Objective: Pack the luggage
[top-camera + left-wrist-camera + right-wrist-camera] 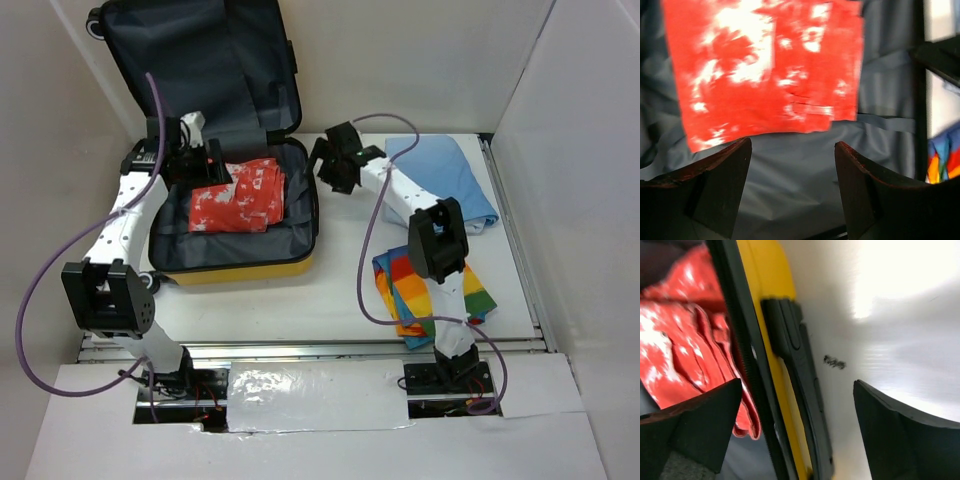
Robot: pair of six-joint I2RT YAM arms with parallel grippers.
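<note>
Nearest, a crinkled silver sheet [310,395] lies between the bases of the two arms. There is one suitcase [240,270], yellow, on the left half of the table [300,315], open, with its lid upright against the back wall. There are three cloths. One red-and-white cloth [240,195] lies folded inside the case, toward its right rim. One light blue cloth [450,180] sits at the back right, close to the table's right rail. One rainbow-striped cloth [405,295] lies partly under the right arm.

The left gripper [792,150] hangs over the grey lining just beside the red cloth's edge, its fingers spread and holding nothing. The right gripper [797,390] is above the case's right rim and black side handle [790,340], fingers spread wide, empty.

Bare tabletop runs in front of the case and in a strip between the case and the rainbow cloth.
</note>
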